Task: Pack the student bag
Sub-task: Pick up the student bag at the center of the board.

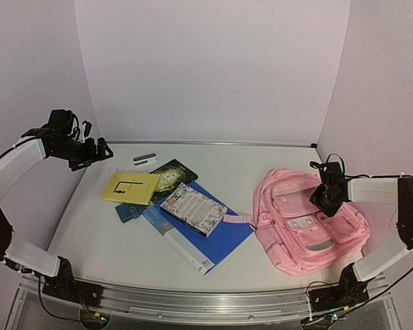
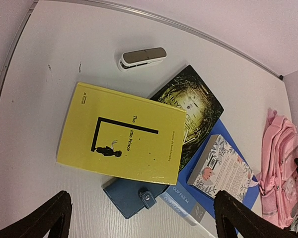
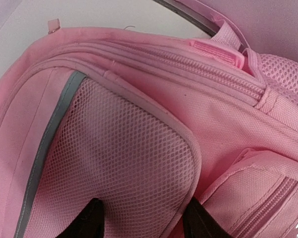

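Observation:
The student bag (image 1: pixel 296 227), a soft pink backpack, lies flat at the right of the table. My right gripper (image 1: pixel 325 196) hovers low over its upper part. In the right wrist view the bag's mesh pocket (image 3: pixel 124 163) bulges between the two black fingers of this gripper (image 3: pixel 145 210), which are closing but do not grip it yet. My left gripper (image 1: pixel 103 150) is raised at the far left, open and holding nothing. In the left wrist view that gripper (image 2: pixel 141 203) hangs above a yellow book (image 2: pixel 121 136) and a blue wallet (image 2: pixel 134 196).
A pile lies left of centre on the white table (image 1: pixel 261 165): the yellow book (image 1: pixel 129 187), a dark book (image 1: pixel 171 175), a floral book (image 1: pixel 193 208), a blue clip file (image 1: pixel 213 240) and the blue wallet (image 1: pixel 129 212). A small white-grey case (image 1: pixel 144 159) sits behind them.

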Controlling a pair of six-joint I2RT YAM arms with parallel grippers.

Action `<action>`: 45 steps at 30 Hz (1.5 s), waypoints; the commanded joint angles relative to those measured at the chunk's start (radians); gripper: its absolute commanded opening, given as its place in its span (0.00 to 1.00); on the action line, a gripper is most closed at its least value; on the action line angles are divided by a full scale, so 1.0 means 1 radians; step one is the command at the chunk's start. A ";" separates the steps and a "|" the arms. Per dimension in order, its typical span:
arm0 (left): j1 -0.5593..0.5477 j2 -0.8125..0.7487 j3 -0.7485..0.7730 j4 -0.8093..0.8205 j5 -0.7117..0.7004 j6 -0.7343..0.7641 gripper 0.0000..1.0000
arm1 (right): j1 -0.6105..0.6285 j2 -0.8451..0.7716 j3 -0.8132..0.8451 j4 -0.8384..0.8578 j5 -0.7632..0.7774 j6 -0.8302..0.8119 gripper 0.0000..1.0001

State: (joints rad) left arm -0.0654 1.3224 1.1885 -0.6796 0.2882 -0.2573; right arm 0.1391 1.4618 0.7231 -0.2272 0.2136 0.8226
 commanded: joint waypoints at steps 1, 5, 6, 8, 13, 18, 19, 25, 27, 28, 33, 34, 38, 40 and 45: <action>0.003 -0.002 0.005 0.018 0.007 0.021 1.00 | 0.004 0.051 0.002 0.115 -0.127 -0.006 0.37; 0.003 0.000 0.006 0.017 -0.005 0.024 1.00 | 0.003 0.046 0.001 0.151 -0.123 0.005 0.10; 0.003 0.000 0.006 0.016 -0.008 0.025 1.00 | 0.004 0.039 0.002 0.159 -0.119 0.005 0.02; 0.003 0.004 0.006 0.015 -0.011 0.027 1.00 | 0.002 0.025 0.009 0.174 -0.113 -0.012 0.00; 0.003 0.014 0.006 0.016 -0.003 0.029 1.00 | 0.001 -0.033 0.058 0.196 -0.092 -0.129 0.00; 0.003 0.008 -0.004 0.039 0.057 0.048 1.00 | 0.002 -0.154 0.127 0.208 -0.269 -0.247 0.00; 0.002 0.002 -0.009 0.048 0.069 0.050 1.00 | 0.002 -0.191 0.145 0.209 -0.311 -0.255 0.00; 0.001 -0.011 -0.017 0.060 0.088 0.061 1.00 | 0.001 -0.310 0.303 0.104 -0.475 -0.303 0.00; 0.001 -0.010 -0.018 0.063 0.097 0.061 1.00 | 0.001 -0.301 0.344 0.052 -0.564 -0.316 0.00; 0.000 -0.008 -0.018 0.065 0.102 0.061 1.00 | 0.002 -0.294 0.356 0.039 -0.605 -0.318 0.00; -0.003 0.005 -0.017 0.071 0.141 0.064 1.00 | 0.022 -0.264 0.356 0.033 -0.766 -0.289 0.00; -0.006 0.005 -0.018 0.072 0.144 0.065 1.00 | 0.035 -0.258 0.356 0.033 -0.773 -0.284 0.00; -0.011 0.009 -0.019 0.074 0.149 0.070 1.00 | 0.136 -0.231 0.364 0.044 -0.765 -0.289 0.00; -0.012 0.011 -0.020 0.076 0.150 0.070 1.00 | 0.195 -0.211 0.367 0.056 -0.736 -0.278 0.00; -0.020 0.018 -0.021 0.076 0.150 0.073 1.00 | 0.305 -0.142 0.340 0.176 -0.695 -0.211 0.00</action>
State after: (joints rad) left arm -0.0768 1.3348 1.1690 -0.6437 0.4206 -0.2051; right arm 0.3774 1.3014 1.0264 -0.3006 -0.4677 0.5475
